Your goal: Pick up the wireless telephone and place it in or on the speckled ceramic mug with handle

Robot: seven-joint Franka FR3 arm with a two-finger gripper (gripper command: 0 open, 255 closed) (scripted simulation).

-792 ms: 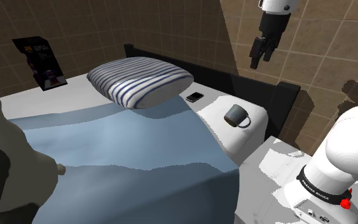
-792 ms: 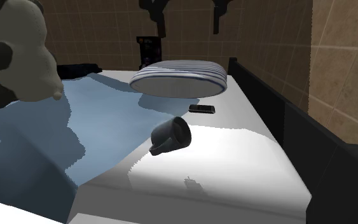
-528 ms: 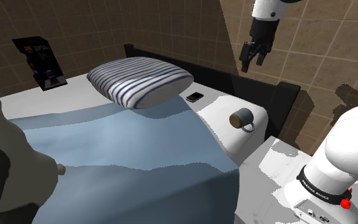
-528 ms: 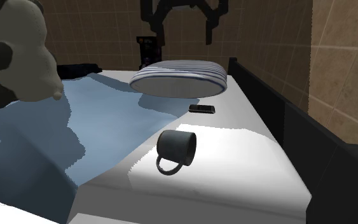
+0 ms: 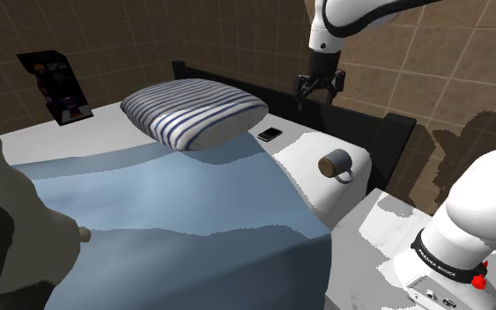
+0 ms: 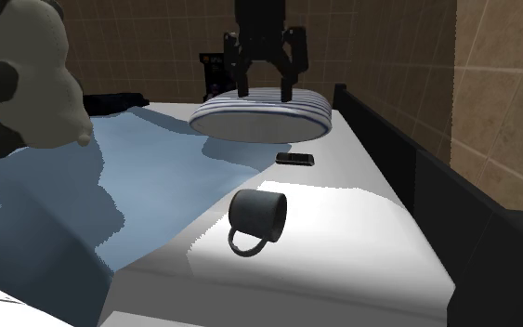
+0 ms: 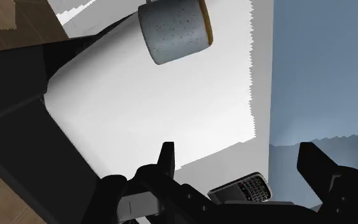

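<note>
**Open gripper hangs over handset on made bed**

A bed with a pale blue blanket, a white sheet and a dark frame takes up most of the scene. The white Franka arm reaches across to its head end. A blue-and-white striped pillow lies near the frame. The black gripper hangs in the air beside the pillow, fingers spread wide and clasping nothing.

A grey speckled mug lies tipped on its side on the white sheet, its handle low against the bedding and its tan-lined mouth turned sideways.

The wireless telephone is a flat black handset with a dark screen and a keypad of small pale-marked keys. It lies face up on the sheet just beside the pillow's corner, apart from the mug. In the wrist view it sits between the open fingers, touched by neither.
</note>
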